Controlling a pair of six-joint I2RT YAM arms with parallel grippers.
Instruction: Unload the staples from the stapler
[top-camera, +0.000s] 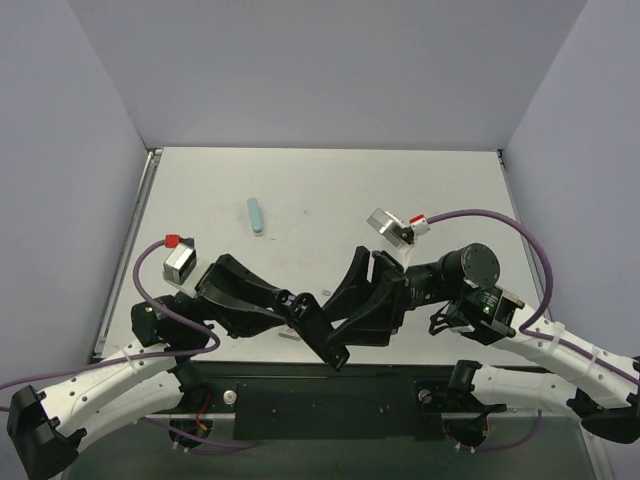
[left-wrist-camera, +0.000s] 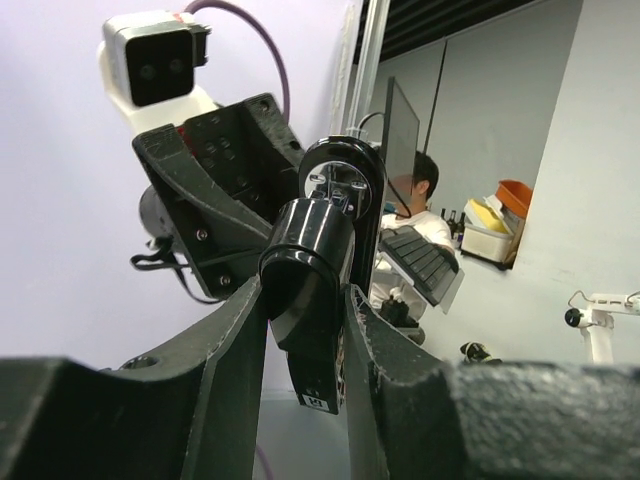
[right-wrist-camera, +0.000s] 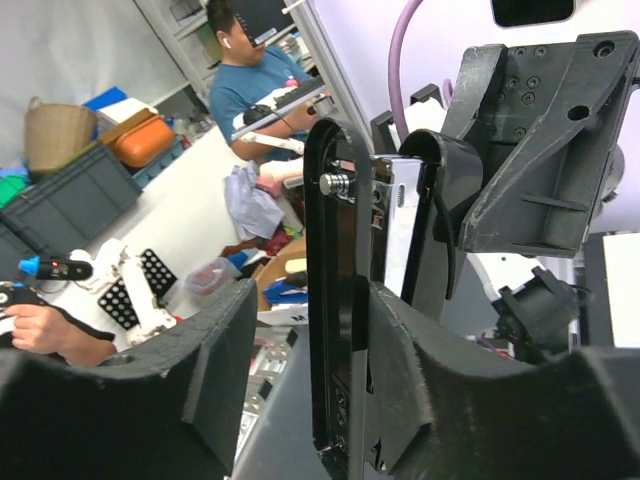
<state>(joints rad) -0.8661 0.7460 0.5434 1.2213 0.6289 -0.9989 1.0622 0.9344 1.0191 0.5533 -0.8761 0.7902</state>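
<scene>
The left gripper (top-camera: 312, 325) is clamping one arm of the stapler (top-camera: 330, 335) in mid-air above the table's near edge (top-camera: 300, 352), while the right gripper (top-camera: 352, 322) is opening around the other. If either is pulling unevenly, the stapler is likely twisting free and dropping, scattering staples.

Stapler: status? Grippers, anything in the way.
Left gripper shut on the stapler, right gripper opening around it, at the near table edge. Blue bar lies clear, farther back. Nothing in the way.
</scene>
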